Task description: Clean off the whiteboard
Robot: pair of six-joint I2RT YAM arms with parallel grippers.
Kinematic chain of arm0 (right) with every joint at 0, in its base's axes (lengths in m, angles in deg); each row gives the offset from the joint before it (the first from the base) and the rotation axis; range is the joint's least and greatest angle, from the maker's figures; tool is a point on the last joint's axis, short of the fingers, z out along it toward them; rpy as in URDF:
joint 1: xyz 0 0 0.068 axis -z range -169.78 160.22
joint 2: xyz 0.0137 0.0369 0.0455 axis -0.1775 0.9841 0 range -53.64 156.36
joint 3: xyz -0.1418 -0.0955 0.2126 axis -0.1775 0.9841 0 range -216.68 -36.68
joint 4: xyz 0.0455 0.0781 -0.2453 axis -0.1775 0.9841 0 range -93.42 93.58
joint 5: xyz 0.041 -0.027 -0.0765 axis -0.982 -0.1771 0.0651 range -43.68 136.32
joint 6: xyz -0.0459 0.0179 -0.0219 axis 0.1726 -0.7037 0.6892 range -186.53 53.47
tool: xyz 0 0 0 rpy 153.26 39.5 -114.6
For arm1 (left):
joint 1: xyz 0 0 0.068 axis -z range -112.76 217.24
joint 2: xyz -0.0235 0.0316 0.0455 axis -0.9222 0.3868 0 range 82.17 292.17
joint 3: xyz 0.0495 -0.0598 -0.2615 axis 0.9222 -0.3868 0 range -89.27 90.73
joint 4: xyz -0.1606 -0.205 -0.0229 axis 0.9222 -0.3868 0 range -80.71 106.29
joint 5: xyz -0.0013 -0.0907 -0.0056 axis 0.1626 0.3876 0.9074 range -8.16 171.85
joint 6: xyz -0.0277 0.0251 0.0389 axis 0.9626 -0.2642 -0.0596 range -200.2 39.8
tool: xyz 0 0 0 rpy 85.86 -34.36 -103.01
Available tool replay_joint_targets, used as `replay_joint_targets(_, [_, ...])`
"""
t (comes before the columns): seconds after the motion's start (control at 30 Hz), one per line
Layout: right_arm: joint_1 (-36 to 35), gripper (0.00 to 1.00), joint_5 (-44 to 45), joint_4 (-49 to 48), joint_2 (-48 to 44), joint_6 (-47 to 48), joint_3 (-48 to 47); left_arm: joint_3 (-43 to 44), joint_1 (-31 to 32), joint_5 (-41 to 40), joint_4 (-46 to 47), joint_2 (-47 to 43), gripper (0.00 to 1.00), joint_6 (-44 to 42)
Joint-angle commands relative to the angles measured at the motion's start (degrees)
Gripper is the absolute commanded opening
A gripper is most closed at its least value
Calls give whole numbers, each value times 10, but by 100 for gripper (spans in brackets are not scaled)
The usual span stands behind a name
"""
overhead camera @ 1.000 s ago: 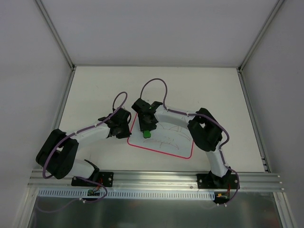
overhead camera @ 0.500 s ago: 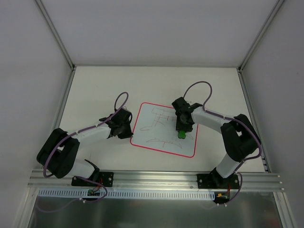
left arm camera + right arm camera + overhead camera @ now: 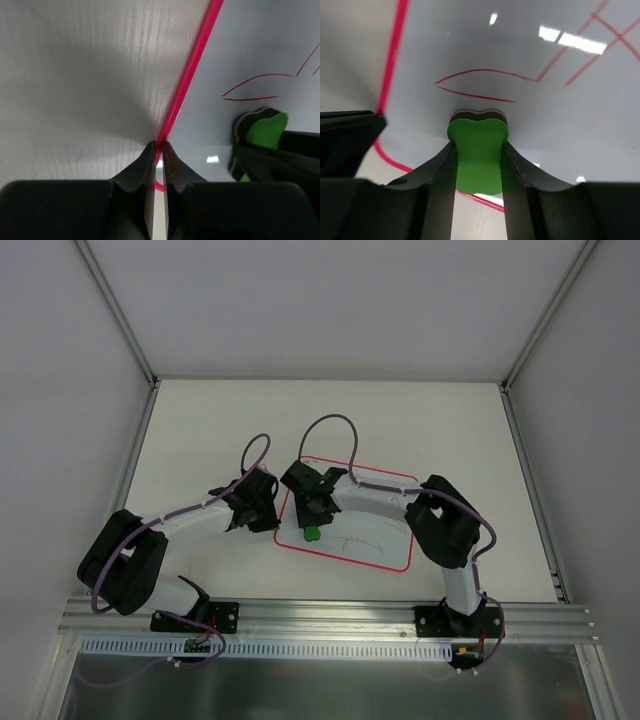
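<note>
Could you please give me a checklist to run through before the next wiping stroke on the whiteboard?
1. Hold: left pincer closed on the pink edge of the whiteboard: ok.
2. Tool: right pincer gripping the green eraser: ok.
3. Contact: eraser pressed flat on the board: cannot tell.
4. Board wiped clean: not ok, red lines show just ahead of the eraser.
5. Spacing: the two pincers are apart: ok, though close.

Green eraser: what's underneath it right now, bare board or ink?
The green eraser rests on the whiteboard near its left border. Two red strokes show just beyond it; any ink beneath it is covered.
</note>
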Motion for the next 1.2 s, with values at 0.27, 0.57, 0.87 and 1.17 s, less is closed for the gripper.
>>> replay_joint_targets(0.27, [48, 1, 35, 22, -70, -73, 171, -39, 5, -9, -75, 15, 0, 3])
replay_joint_targets(0.57, [168, 0, 71, 65, -263, -56, 357, -42, 5, -8, -75, 8, 0, 5])
replay_joint_targets(0.87, [82, 0, 49, 51, -158, -86, 241, -41, 6, -6, -74, 8, 0, 0])
replay_joint_targets(1.17, [-6, 0, -9, 33, -20, -106, 84, -42, 6, -7, -76, -2, 0, -2])
